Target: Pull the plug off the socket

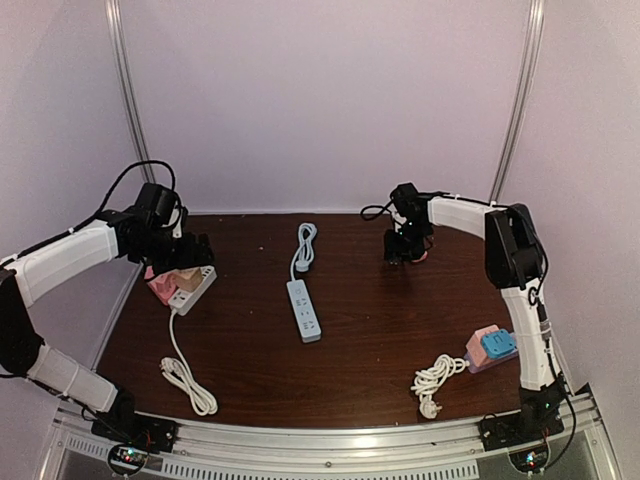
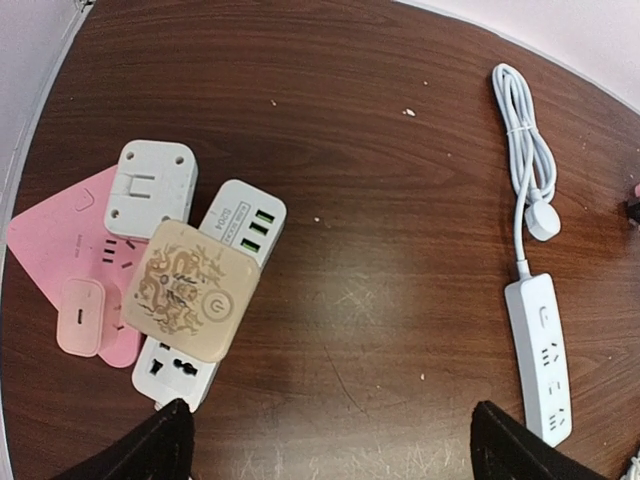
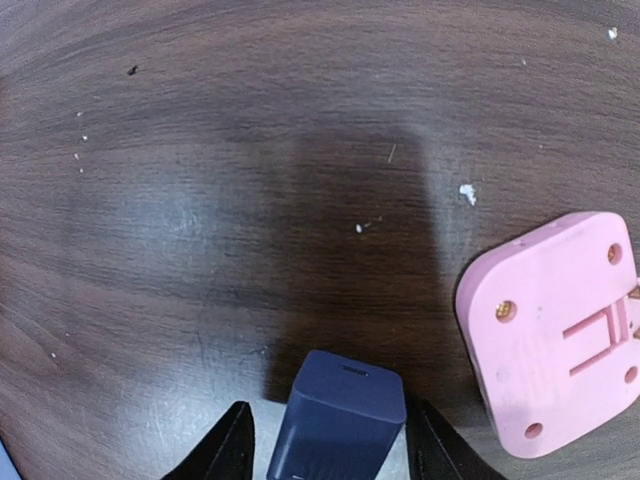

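A dark blue charger plug (image 3: 338, 420) sits between my right gripper's (image 3: 333, 450) fingers, with a thin gap on each side; the jaws are open. A pink socket block (image 3: 555, 330) lies bottom up just right of it, apart from the plug. In the top view the right gripper (image 1: 405, 252) is low over the table's far right. My left gripper (image 2: 330, 450) is open and empty, hovering beside a cluster: a beige adapter (image 2: 190, 290) on a white socket strip (image 2: 245, 220), and a white plug (image 2: 150, 185) and a small pink charger (image 2: 80, 315) on a pink socket (image 2: 50, 235).
A white power strip (image 1: 304, 308) with its coiled cable lies mid-table. A pink and blue socket (image 1: 490, 347) with a bundled white cord (image 1: 435, 378) lies near the right arm's base. The left cluster's white cord (image 1: 185, 375) trails to the near edge.
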`<state>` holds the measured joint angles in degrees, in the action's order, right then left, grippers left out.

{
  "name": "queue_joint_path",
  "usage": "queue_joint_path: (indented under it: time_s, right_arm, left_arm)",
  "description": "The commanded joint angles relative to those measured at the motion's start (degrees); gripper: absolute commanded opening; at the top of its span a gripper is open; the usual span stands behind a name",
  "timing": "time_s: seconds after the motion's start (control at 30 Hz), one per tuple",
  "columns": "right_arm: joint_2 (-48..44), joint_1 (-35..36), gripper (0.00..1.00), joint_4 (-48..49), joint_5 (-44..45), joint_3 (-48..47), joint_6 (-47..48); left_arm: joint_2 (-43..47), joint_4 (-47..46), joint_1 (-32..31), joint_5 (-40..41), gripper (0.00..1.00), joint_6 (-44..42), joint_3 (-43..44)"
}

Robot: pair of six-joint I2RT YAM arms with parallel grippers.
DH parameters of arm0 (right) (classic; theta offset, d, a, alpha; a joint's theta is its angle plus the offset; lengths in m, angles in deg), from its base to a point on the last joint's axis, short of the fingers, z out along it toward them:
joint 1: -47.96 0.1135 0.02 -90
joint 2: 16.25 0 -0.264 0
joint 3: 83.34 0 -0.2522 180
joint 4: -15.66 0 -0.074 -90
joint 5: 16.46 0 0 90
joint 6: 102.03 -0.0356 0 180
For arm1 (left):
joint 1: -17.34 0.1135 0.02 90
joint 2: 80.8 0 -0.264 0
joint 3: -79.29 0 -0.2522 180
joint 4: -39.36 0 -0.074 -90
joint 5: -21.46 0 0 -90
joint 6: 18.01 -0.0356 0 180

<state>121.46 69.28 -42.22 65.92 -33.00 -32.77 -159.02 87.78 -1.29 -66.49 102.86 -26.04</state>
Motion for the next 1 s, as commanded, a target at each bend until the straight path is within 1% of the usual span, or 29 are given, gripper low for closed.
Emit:
queue_joint_path:
  time_s: [0.0, 0.23, 0.43, 0.53, 0.63, 0.7, 0.83, 0.97]
  right_arm:
    - [-6.2, 1.4, 0.57, 2.6, 2.8, 3.5, 0.5]
    - [-13.8, 3.2, 0.7, 8.5, 3.4, 10.5, 0.1]
    - [-18.5, 4.5, 0.76, 11.2, 2.8, 14.8, -0.2]
    - [-20.2, 5.0, 0.8, 12.3, 2.5, 16.8, -0.3]
    - [-21.8, 5.3, 0.8, 13.5, 1.7, 19.0, -0.4]
    - [-22.6, 5.4, 0.81, 14.1, 1.2, 20.1, -0.6]
    - [-23.8, 5.6, 0.81, 15.2, 0.4, 22.0, -0.8]
    - [-24.5, 6.0, 0.81, 16.3, 0.0, 23.4, -1.1]
  left_arm:
    - [0.5, -0.6, 2.7, 0.6, 0.98, -1.5, 0.9]
    - [-4.7, 0.9, 4.6, 2.8, 0.98, -5.4, 3.9]
    - [-10.9, 3.4, 4.7, 7.0, 0.97, -10.6, 7.7]
    - [-13.2, 4.1, 4.7, 7.6, 0.97, -13.7, 8.9]
    - [-15.2, 4.1, 5.0, 7.6, 0.97, -16.2, 9.7]
    - [-16.3, 3.8, 5.5, 6.2, 0.96, -17.0, 9.9]
    - [-17.7, 3.4, 6.1, 4.3, 0.95, -17.3, 10.3]
    - [-18.6, 2.9, 6.1, 1.5, 0.91, -17.0, 9.9]
